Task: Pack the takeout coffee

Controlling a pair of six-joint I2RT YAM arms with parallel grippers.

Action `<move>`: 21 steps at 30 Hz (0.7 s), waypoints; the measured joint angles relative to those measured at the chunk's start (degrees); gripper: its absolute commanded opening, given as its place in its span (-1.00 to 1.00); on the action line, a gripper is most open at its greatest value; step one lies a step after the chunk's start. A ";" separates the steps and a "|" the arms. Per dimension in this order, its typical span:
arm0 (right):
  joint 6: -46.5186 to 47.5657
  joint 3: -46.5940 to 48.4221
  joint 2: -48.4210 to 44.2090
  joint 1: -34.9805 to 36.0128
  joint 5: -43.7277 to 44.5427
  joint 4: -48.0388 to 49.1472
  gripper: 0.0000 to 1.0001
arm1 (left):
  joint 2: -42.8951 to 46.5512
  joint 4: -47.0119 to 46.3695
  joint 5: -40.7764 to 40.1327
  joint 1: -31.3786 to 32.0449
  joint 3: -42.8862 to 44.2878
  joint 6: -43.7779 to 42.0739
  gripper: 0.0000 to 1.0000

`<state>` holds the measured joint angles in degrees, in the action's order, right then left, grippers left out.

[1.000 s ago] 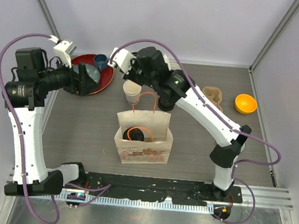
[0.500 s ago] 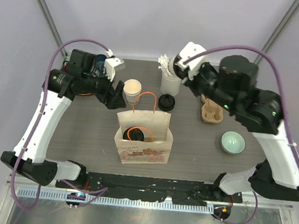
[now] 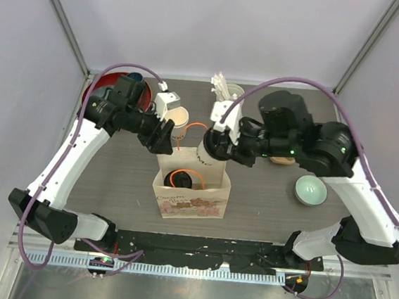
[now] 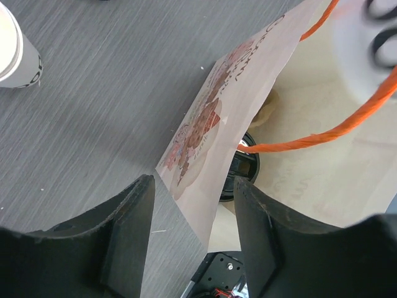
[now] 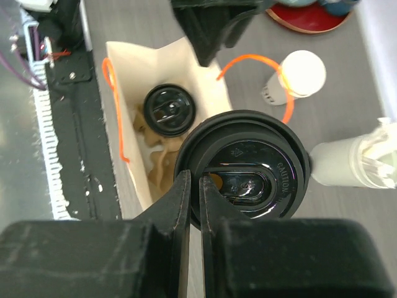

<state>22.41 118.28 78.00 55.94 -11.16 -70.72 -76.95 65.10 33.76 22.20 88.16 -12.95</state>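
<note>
A lidded takeout coffee cup hangs over the back rim of the paper bag. My right gripper is shut on the rim of its black lid, as the right wrist view shows. A second lidded cup stands inside the bag. An open white cup without a lid stands behind the bag. My left gripper is open, and its fingers straddle the bag's back wall without pinching it.
A white cylinder of sticks stands at the back. A red plate lies at the back left and a green bowl on the right. The bag's orange handles stick up near both grippers.
My right arm has swung in from the back right and now holds a lidded cup over the bag. My left gripper has moved to the bag's rim and narrowed.
</note>
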 measured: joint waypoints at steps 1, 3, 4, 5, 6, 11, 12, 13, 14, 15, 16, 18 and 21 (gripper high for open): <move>0.09 -0.57 0.90 0.52 -0.68 -0.28 -0.98 | 0.02 -0.17 0.24 0.09 -0.26 -0.04 0.03; 0.26 -1.55 2.58 1.53 -1.84 -0.68 -0.98 | 0.04 -0.24 0.66 0.33 -0.85 -0.24 -0.18; 0.39 -1.75 3.26 1.90 -2.10 -0.87 -0.98 | 0.07 -0.26 0.85 0.44 -1.20 -0.46 -0.22; 0.57 -1.75 4.24 2.38 -2.19 -1.31 -0.98 | 0.09 -0.44 1.18 0.68 -1.79 -0.68 -0.25; 0.79 -1.75 5.22 2.84 -2.14 -1.51 -0.98 | 0.09 -0.70 1.64 0.85 -2.45 -0.79 -0.34; 1.42 -3.61 8.50 3.93 -1.53 -1.66 -0.98 | 0.09 -1.11 3.15 1.40 -4.59 -1.05 -0.63; 1.42 -4.35 8.70 3.96 -1.40 -1.68 -0.98 | 0.20 -1.27 3.43 1.42 -4.61 -1.03 -0.70; 1.42 -5.31 8.76 3.96 -1.31 -1.62 -0.98 | 0.33 -1.33 3.65 1.42 -4.63 -1.05 -0.75; 1.40 -6.12 8.76 3.96 -1.25 -1.62 -0.98 | 0.44 -1.40 3.82 1.42 -4.66 -1.14 -0.79; 1.38 -7.15 8.74 3.96 -1.11 -1.57 -0.98 | 0.63 -1.51 3.96 1.42 -4.74 -1.18 -0.87; 1.36 -8.33 8.74 3.96 -0.96 -1.36 -0.98 | 0.79 -1.49 4.04 1.44 -4.85 -1.22 -0.90; 1.27 -10.84 8.74 3.93 -0.90 -1.09 -0.98 | 0.96 -1.46 4.04 1.46 -5.09 -1.36 -1.00; 1.18 -13.29 8.74 3.96 -0.72 -0.61 -0.98 | 0.96 -1.49 4.04 1.51 -5.11 -1.51 -1.00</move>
<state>23.59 104.99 86.74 59.90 -11.88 -71.33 -75.99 63.61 37.80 23.70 83.05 -14.46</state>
